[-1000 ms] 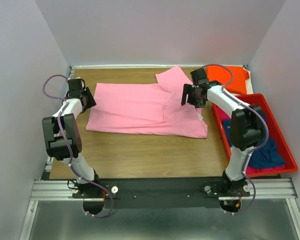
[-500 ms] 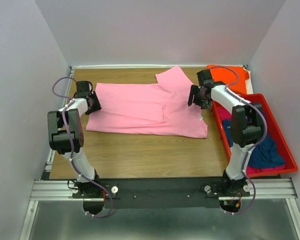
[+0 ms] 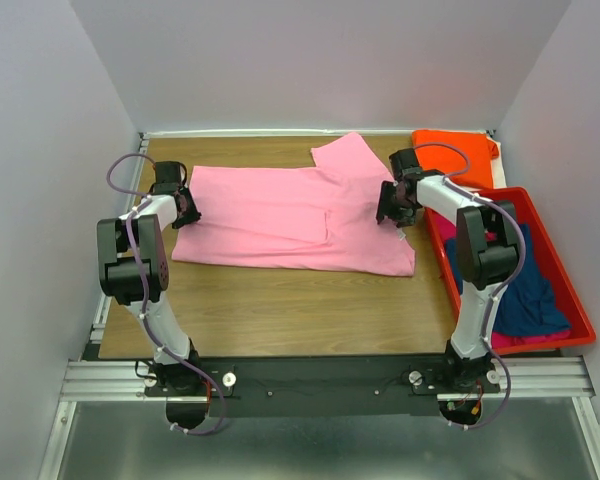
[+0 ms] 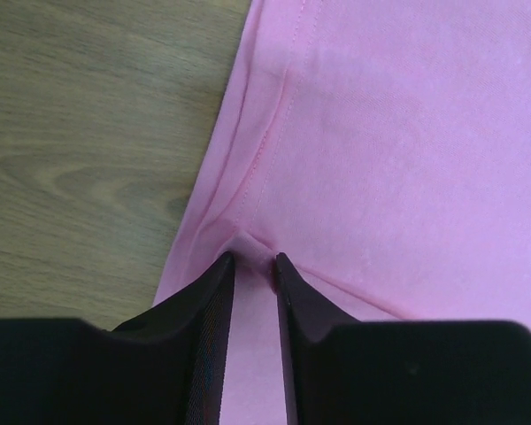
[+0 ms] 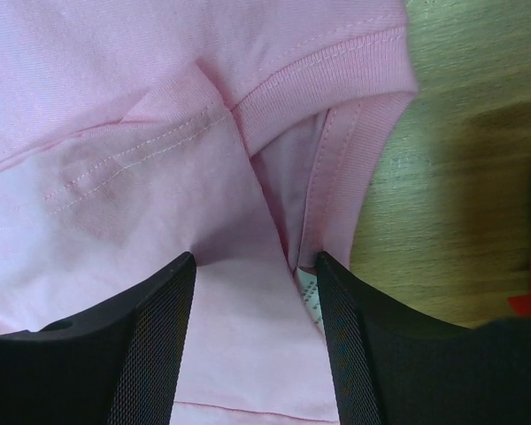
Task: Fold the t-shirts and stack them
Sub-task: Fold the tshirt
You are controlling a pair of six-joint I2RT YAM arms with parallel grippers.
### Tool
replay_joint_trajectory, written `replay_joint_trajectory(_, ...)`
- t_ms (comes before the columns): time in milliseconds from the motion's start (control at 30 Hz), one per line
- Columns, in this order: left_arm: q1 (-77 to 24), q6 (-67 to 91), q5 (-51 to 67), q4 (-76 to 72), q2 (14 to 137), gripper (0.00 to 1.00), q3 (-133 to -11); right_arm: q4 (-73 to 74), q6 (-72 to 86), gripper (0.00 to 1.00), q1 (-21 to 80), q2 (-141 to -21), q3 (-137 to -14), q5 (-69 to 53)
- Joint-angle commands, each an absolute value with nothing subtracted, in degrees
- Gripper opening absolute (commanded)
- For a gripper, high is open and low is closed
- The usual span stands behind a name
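Both tools have dropped onto the pink shirt (image 3: 295,218): left tool (image 4: 254,263) pinching its hem, right tool (image 5: 255,262) still open, closing around the collar to lift.

No legible text, brand, number or sign anywhere. Only a small white care tag (image 5: 308,295) inside the neck opening of the pink t-shirt (image 3: 280,215), near the table's (image 3: 280,300) right edge, with faint grey marks too blurred to read. In the top view, just a white speck at the shirt's collar, nothing to make out. No print legible on the garments in the red bin (image 3: 570,300) at the right edge either.
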State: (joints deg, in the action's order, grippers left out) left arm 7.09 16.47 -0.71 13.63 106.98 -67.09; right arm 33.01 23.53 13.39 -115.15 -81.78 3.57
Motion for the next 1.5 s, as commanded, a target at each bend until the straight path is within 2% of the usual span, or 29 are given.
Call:
replay_joint_trajectory(0, 6.94, 15.82, -3.25, 15.47, 108.46, 0.33, -69.17, 31.91, 23.47, 0.63, 13.45, -118.03, -80.6, 3.25)
replay_joint_trajectory(200, 6.94, 15.73, -4.39, 16.96, 109.07, 0.08, -70.31, 31.82, 23.99, 0.61, 13.45, -119.27, -79.28, 5.27)
replay_joint_trajectory(467, 7.03, 15.21, -6.85, 19.16, 109.51, 0.05, -71.98, 31.9, 24.96, 0.58, 13.45, -119.71, -78.14, 7.56)
replay_joint_trajectory(567, 7.12, 15.12, -7.38, 20.04, 109.6, 0.01, -72.51, 31.9, 25.31, 0.57, 13.36, -119.97, -78.05, 7.65)
replay_joint_trajectory(867, 7.38, 15.47, -7.21, 21.09, 109.25, 0.01, -72.42, 31.9, 25.58, 0.57, 13.45, -120.76, -77.17, 7.91)
replay_joint_trajectory(1067, 8.0, 15.29, -7.29, 21.71, 109.33, 0.08, -73.39, 31.9, 25.49, 0.57, 13.45, -121.2, -77.08, 7.91)
replay_joint_trajectory(1467, 8.79, 14.59, -8.79, 23.38, 110.65, 0.08, -76.38, 31.9, 25.66, 0.57, 13.45, -121.55, -76.64, 8.17)
